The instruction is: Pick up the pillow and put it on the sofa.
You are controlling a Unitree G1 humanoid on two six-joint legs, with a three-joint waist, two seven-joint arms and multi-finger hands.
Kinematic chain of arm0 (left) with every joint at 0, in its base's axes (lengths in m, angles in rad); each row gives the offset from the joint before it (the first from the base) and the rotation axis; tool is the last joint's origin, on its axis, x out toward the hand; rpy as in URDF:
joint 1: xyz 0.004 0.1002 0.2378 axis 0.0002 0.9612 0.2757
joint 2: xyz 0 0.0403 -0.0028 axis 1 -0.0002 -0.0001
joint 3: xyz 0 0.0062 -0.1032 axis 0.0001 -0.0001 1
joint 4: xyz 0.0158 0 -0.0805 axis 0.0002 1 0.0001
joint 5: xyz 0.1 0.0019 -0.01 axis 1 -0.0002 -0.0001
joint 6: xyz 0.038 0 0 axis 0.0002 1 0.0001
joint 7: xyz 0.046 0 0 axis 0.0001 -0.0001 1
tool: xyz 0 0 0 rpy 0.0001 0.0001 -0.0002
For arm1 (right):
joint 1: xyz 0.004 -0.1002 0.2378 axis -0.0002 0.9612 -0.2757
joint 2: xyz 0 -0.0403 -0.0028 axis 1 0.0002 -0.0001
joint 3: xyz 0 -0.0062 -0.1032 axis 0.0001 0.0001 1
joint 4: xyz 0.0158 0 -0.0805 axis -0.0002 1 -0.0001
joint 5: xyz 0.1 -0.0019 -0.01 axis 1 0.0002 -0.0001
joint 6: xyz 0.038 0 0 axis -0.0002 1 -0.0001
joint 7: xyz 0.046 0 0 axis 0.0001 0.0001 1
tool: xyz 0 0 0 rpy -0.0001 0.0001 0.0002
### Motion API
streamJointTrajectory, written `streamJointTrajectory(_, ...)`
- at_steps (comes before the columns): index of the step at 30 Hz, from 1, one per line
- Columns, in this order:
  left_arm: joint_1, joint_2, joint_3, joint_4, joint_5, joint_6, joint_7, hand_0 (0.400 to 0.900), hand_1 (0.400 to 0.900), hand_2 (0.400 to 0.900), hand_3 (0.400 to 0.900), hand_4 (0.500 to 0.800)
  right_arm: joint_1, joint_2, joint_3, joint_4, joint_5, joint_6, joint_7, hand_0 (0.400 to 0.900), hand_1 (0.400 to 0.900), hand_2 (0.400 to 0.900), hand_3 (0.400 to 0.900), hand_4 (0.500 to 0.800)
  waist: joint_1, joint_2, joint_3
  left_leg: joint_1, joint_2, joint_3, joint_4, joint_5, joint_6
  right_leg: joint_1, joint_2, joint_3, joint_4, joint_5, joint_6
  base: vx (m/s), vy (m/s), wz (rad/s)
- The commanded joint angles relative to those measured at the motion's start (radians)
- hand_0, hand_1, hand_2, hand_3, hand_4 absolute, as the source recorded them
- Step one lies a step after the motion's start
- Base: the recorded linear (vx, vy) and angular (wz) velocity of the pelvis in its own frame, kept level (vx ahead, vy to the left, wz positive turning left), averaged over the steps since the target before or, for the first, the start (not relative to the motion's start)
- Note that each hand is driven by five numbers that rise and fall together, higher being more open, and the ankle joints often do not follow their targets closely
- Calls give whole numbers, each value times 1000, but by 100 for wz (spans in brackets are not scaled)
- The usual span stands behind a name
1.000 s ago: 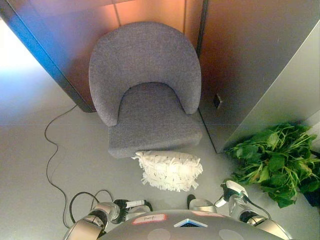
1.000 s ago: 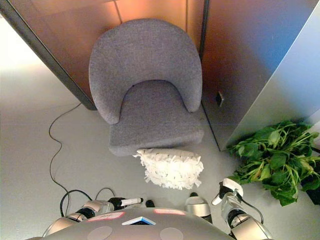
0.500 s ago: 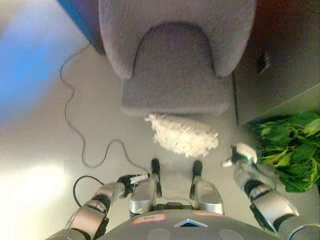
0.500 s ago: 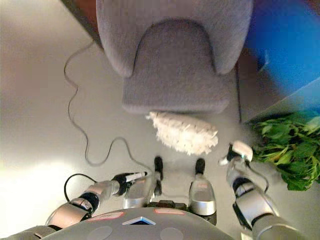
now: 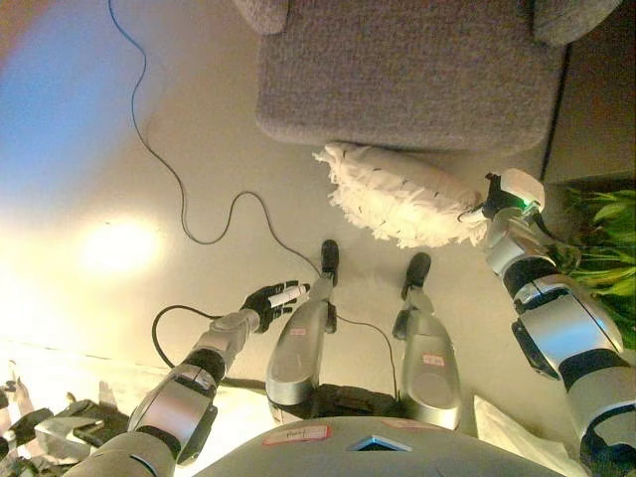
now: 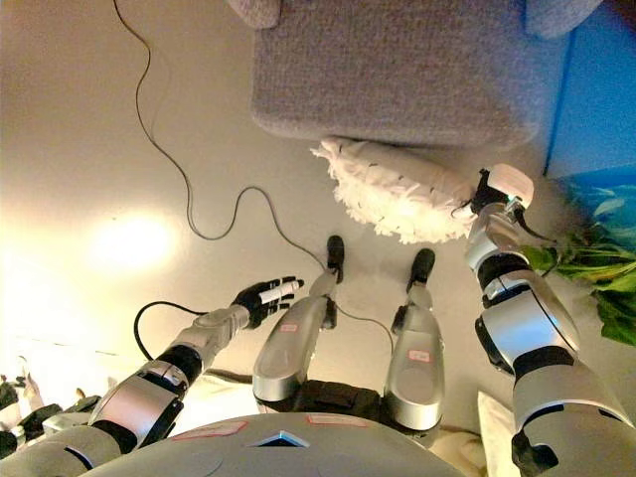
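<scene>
A white fringed pillow lies on the floor against the front of the grey sofa chair. My right hand is at the pillow's right end, touching or very close to it; its fingers are partly hidden behind the wrist cover. My left hand is low on the left, well short of the pillow, with relaxed, open fingers and nothing in it. The pillow also shows in the right eye view.
A thin black cord snakes across the floor left of the sofa chair. A green leafy plant stands at the right, close behind my right arm. Dark objects lie on the floor at the lower left.
The camera has tilted down and closer, so the sofa chair now shows only its seat front. My right hand has moved to the pillow's right end; my left hand has reached further forward.
</scene>
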Motion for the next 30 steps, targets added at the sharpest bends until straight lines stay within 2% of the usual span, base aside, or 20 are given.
streamJointTrajectory(1,-5,53,-27,-8,-90,-55,-1,900,900,900,900,800,-140,-95,56,-14,-4,25,14,900,900,900,900,800,12,-12,42,-78,-81,-25,101,-111,-7,-86,-59,-9,192,-153,27,-21,79,-1)
streamJointTrajectory(4,19,49,-27,-58,-121,-81,-4,900,900,900,900,800,-171,-115,60,-24,-4,27,40,900,900,900,900,800,21,7,42,-127,-91,-20,132,-115,-7,-134,-74,-9,214,-156,30,-13,80,-2)
streamJointTrajectory(10,43,40,-41,-96,-140,-128,-13,900,900,900,900,800,-179,-106,57,-36,3,10,62,900,900,900,900,800,33,28,42,-163,-94,-13,134,-110,-7,-180,-81,-7,236,-161,32,12,61,-2)
streamJointTrajectory(16,60,39,-43,-169,-190,-156,-10,900,900,900,900,800,-207,-107,65,-56,0,23,76,900,900,900,900,800,49,43,42,-245,-105,-8,199,-118,-6,-268,-99,-2,300,-174,32,12,54,2)
streamJointTrajectory(19,87,55,-53,-221,-230,-174,-26,900,900,900,900,800,-252,-130,79,-67,17,39,109,900,900,900,900,800,65,63,42,-314,-112,-13,253,-125,-3,-336,-107,8,357,-191,26,-23,61,9)
streamJointTrajectory(23,125,92,-56,-300,-268,-196,-49,900,900,900,900,800,-315,-146,103,-69,23,79,225,900,900,900,900,800,95,88,42,-403,-111,-12,299,-128,5,-429,-111,9,438,-219,16,-30,33,8)
streamJointTrajectory(26,128,99,-55,-313,-276,-198,-50,900,900,900,900,800,-324,-148,110,-71,19,86,239,900,900,900,900,800,100,90,42,-416,-109,-11,304,-128,6,-443,-114,9,449,-221,15,7,-13,6)
streamJointTrajectory(27,162,131,-61,-387,-299,-205,-51,900,900,900,900,800,-379,-165,140,-79,9,106,265,900,900,900,900,800,123,93,42,-463,-110,-25,346,-154,9,-505,-130,31,536,-278,19,31,-49,13)
streamJointTrajectory(30,180,141,-66,-410,-302,-228,-49,900,900,900,900,800,-434,-165,158,-71,10,117,292,900,900,900,900,800,144,97,42,-505,-105,-32,373,-155,13,-550,-137,36,584,-294,16,-20,-30,8)
